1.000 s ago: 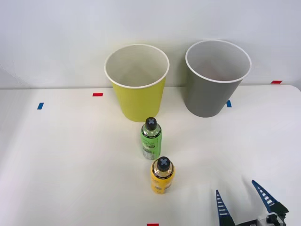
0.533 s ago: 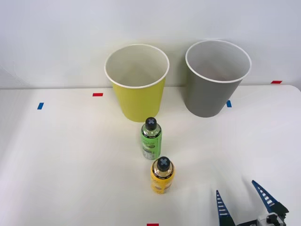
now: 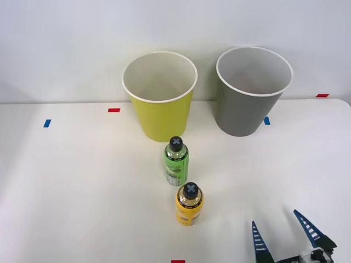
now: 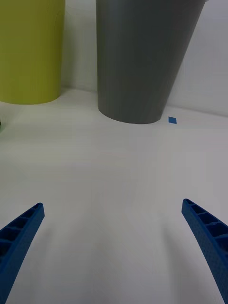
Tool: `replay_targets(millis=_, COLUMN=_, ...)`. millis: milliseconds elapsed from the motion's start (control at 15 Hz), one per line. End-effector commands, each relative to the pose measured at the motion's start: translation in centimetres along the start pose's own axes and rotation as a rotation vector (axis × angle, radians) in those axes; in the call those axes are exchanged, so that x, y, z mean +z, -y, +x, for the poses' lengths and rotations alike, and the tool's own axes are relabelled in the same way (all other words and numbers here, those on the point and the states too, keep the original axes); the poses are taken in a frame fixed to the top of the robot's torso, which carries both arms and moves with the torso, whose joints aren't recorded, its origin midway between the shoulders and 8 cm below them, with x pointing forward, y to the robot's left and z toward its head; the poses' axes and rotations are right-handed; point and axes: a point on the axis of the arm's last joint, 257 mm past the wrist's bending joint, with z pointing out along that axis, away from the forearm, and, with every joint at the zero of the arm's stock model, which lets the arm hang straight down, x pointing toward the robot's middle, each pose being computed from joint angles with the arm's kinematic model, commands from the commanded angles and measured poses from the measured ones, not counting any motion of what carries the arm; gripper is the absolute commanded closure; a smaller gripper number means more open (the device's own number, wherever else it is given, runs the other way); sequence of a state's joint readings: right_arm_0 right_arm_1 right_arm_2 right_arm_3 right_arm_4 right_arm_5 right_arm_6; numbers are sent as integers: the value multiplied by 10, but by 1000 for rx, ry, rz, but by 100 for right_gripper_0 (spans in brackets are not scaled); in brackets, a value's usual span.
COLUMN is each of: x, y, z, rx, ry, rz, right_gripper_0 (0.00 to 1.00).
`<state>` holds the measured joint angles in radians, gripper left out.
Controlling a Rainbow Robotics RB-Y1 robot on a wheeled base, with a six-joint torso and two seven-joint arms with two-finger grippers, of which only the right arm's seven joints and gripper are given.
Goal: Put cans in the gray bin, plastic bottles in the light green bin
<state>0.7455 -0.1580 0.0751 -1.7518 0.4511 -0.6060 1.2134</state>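
While my right gripper (image 3: 282, 230) hangs at the near right edge of the white table (image 3: 71, 181), its two blue ribbed fingers (image 3: 256, 238) stand spread wide with nothing between them. From the front view I see the light green bin (image 3: 160, 98) and the gray bin (image 3: 250, 93) upright side by side at the far edge of the table, green on the left, gray on the right, slightly apart. Two plastic bottles with black caps stand upright near the middle: the green-labelled bottle (image 3: 176, 162) just in front of the green bin, and the yellow-labelled bottle (image 3: 189, 204) nearer to me, close to the first but not touching. Both lie well to the left of my gripper. From the wrist view I face the gray bin (image 4: 142, 57) straight ahead across bare table, with the green bin (image 4: 28, 52) beside it and a small blue tape mark (image 4: 173, 120) by the gray bin's base. Red and blue tape marks (image 3: 113, 110) dot the table.
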Motion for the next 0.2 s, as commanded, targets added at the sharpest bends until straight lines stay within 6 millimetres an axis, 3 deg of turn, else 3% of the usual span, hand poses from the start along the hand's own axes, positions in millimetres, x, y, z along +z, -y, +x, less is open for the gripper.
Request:
replay_targets(millis=67, x=0, y=0, z=0, rx=0, ry=0, rz=0, right_gripper_0=0)
replay_targets(millis=200, x=0, y=0, z=0, rx=0, ry=0, rz=0, right_gripper_0=0)
